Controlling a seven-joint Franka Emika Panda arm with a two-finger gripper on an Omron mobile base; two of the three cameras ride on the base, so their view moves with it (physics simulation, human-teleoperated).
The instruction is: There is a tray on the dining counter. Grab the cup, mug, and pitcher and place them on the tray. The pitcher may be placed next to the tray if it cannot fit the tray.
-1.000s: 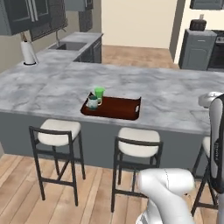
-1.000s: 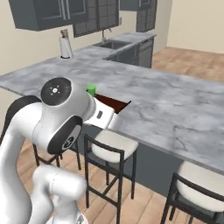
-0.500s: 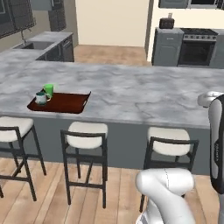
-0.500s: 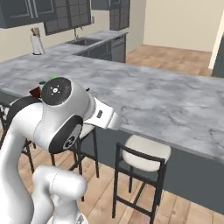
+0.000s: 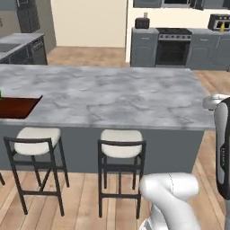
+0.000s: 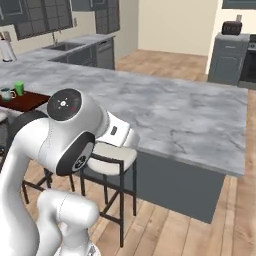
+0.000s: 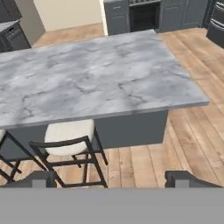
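Hand view, near: the gripper (image 7: 111, 178) hangs with its jaws spread wide and nothing between them, over a stool (image 7: 68, 138) and the wooden floor (image 7: 192, 135).
Hand view, beyond: the dining counter (image 7: 92, 78) lies across the frame with its right end in sight; this stretch of marble carries none of the task's things.
Left base view, near: two stools stand against the counter's grey base, one on the left (image 5: 35, 136) and one in the middle (image 5: 121, 137).
Left base view, counter: one corner of the tray (image 5: 17, 107) shows at the left edge, lying flat on the marble (image 5: 117, 96).
Left base view, far: a stove (image 5: 173, 45) stands against the back wall, with a small mustard-yellow thing (image 5: 222, 27) on the worktop to its right, too small to name.
Right base view, left edge: the tray (image 6: 30, 101) sits on the counter (image 6: 170, 107), with the mug (image 6: 7, 93) and the green cup (image 6: 19, 88) standing on it, close together.
Right base view, far: a sink (image 6: 65, 46) is set into the back worktop.
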